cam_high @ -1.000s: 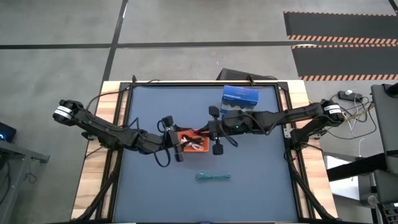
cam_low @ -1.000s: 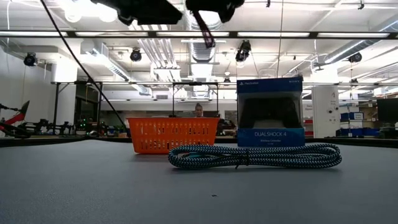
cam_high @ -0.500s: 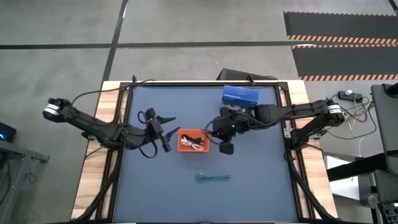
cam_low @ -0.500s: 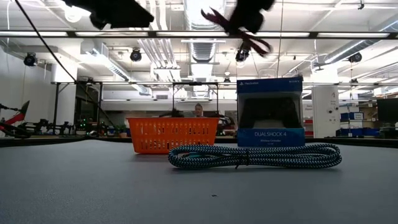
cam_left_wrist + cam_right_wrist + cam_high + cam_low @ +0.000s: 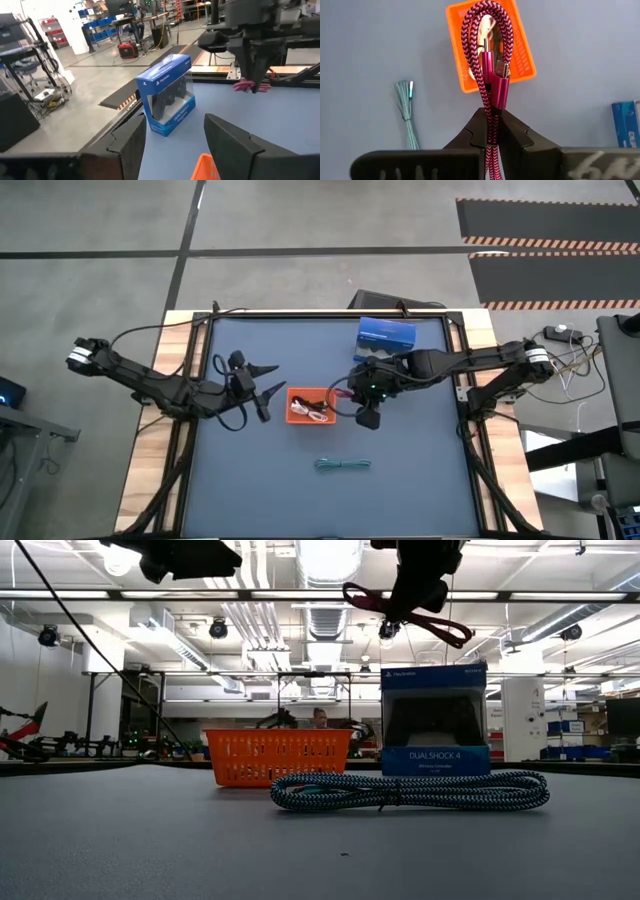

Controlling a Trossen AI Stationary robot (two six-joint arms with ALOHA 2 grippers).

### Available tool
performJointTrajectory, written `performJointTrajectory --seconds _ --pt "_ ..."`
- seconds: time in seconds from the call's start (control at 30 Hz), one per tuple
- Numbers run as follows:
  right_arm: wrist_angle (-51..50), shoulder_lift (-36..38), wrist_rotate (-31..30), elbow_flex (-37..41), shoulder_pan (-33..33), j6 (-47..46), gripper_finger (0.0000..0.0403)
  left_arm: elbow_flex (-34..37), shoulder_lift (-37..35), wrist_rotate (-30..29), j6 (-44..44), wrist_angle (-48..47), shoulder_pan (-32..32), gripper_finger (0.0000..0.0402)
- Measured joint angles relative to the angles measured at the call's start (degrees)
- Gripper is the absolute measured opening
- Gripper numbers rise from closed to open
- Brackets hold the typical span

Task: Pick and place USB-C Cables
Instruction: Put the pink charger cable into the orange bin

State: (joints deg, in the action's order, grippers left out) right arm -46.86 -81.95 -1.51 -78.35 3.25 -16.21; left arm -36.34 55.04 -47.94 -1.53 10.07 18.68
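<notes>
USB-C cables sit in three places on the blue table [image 5: 260, 470], which carries the blue controller box [image 5: 386, 334] near its far edge. The orange tray [image 5: 297, 413] at mid-table holds a white cable [image 5: 316, 410]. The teal cable [image 5: 343, 466] lies coiled on the mat nearer the front edge, unmoved since a second ago. The pink-red cable [image 5: 489, 55] hangs looped above the table, clamped between the closed fingers of the right gripper [image 5: 345, 393], just beside the tray's right end; a second ago that gripper was directly over the tray and has since drawn back toward the box. The left gripper [image 5: 263, 388], fingers spread wide and empty, has pulled away from the tray to its left side.
</notes>
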Motion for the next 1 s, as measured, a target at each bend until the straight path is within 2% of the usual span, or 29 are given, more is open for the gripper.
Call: performJointTrajectory --seconds 0.27,0.43,0.73,1.0 --pt "0.00 -0.74 1.90 -1.06 -2.19 -3.34 0.0013 -0.24 -3.11 0.06 -1.82 -0.09 0.15 0.0185" --pt "-0.78 -5.73 2.06 -4.11 -2.17 -3.30 0.0013 0.08 -4.57 0.06 -1.82 -0.51 0.20 0.0185" --pt "-11.54 -19.15 2.15 -17.57 -3.96 2.13 0.0013 0.11 -4.60 0.08 -2.32 -0.48 0.24 0.0185" --pt "-12.86 -27.48 4.64 -27.98 -6.13 6.39 0.0013 0.11 -5.85 0.10 -2.37 -0.92 0.22 0.0185"
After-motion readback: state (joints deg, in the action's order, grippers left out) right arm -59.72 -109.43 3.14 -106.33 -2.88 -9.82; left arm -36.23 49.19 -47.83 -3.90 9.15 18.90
